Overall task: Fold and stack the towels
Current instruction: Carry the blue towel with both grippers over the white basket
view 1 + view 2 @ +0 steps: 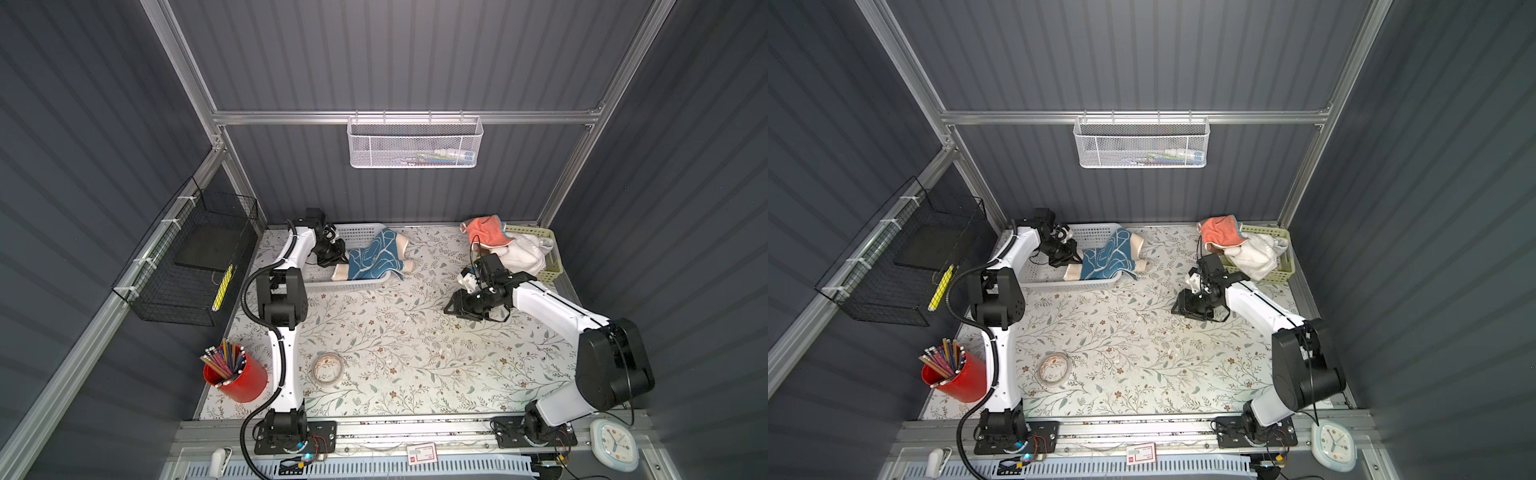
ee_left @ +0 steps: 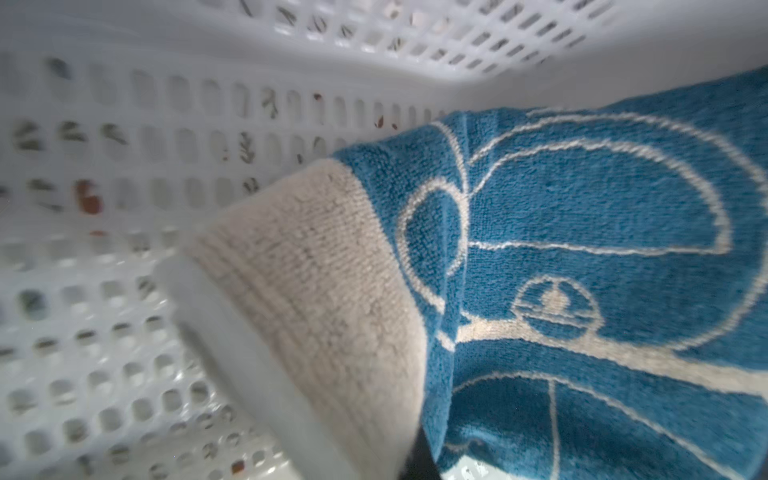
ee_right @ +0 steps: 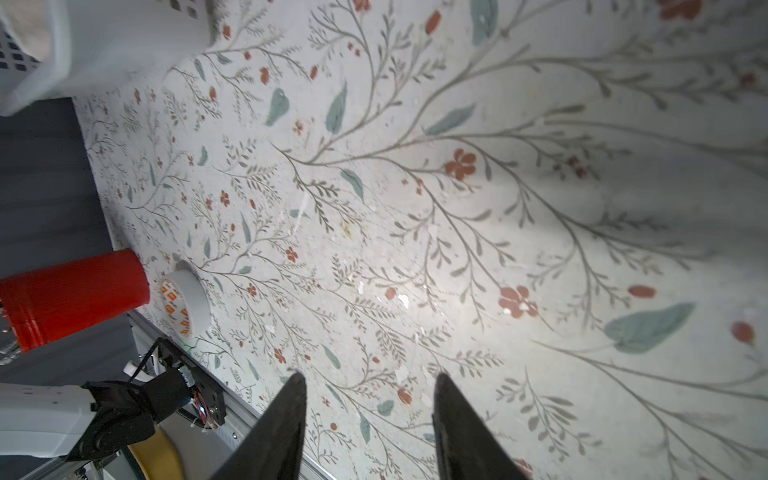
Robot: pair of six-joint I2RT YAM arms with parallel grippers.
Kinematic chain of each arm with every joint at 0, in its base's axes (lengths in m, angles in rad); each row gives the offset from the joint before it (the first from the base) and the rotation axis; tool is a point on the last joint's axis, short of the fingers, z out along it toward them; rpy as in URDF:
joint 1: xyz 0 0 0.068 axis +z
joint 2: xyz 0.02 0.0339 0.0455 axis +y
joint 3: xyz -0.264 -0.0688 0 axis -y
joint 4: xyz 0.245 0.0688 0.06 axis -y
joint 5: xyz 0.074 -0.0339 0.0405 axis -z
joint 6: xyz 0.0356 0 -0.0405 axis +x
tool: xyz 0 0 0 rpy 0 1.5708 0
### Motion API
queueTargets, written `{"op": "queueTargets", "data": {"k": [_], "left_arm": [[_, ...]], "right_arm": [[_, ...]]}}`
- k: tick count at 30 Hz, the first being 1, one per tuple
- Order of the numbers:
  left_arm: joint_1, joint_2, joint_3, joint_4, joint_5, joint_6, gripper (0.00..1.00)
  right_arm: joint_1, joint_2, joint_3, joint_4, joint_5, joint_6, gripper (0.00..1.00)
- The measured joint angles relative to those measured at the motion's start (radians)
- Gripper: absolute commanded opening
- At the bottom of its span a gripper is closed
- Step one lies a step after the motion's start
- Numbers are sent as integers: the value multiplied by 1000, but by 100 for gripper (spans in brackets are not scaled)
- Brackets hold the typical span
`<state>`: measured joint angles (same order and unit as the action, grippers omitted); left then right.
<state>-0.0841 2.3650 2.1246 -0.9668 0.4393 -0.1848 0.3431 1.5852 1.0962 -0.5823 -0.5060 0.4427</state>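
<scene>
In the white basket (image 1: 361, 286), L arm reaches low, left gripper (image 1: 341, 261) clamped on blue towel (image 1: 376, 255) draped over rim. R arm bent, right gripper (image 3: 368, 376) gapes empty nr green basket (image 1: 555, 270) w/ coral towel (image 1: 486, 232).

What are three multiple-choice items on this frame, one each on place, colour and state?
1. Where does the blue towel lie?
A. In the green basket
B. Draped over the rim of the white basket
C. Flat at mid-table

2. What colour is the pencil cup?
A. Red
B. Yellow
C. Black

3. How is the right gripper?
A. Shut on a towel
B. Out of view
C. Open and empty

Answers:
1 B: in both top views part of it sits in the basket and one end hangs over the rim.
2 A: it is red in both top views.
3 C: in the right wrist view its jaws stand apart with nothing between them.
</scene>
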Motion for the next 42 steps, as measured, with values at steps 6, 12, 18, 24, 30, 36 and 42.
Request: {"op": "queueTargets", "data": {"k": [6, 12, 18, 24, 30, 36, 42], "left_arm": [[-59, -6, -105, 117, 67, -31, 0], [-154, -48, -276, 294, 162, -143, 0], [-253, -70, -333, 428, 212, -249, 0], [-267, -105, -324, 458, 216, -296, 0], [-240, -163, -217, 412, 216, -296, 0], [-200, -228, -146, 381, 233, -294, 0], [-167, -236, -146, 353, 249, -290, 0]], "right_arm": [[49, 158, 176, 85, -94, 77, 50], [57, 254, 254, 117, -156, 141, 51], [57, 259, 256, 107, -157, 158, 51], [53, 258, 255, 71, -92, 152, 50], [47, 253, 255, 41, -26, 140, 49], [33, 250, 257, 51, -13, 140, 48], [28, 283, 320, 43, -9, 130, 38]]}}
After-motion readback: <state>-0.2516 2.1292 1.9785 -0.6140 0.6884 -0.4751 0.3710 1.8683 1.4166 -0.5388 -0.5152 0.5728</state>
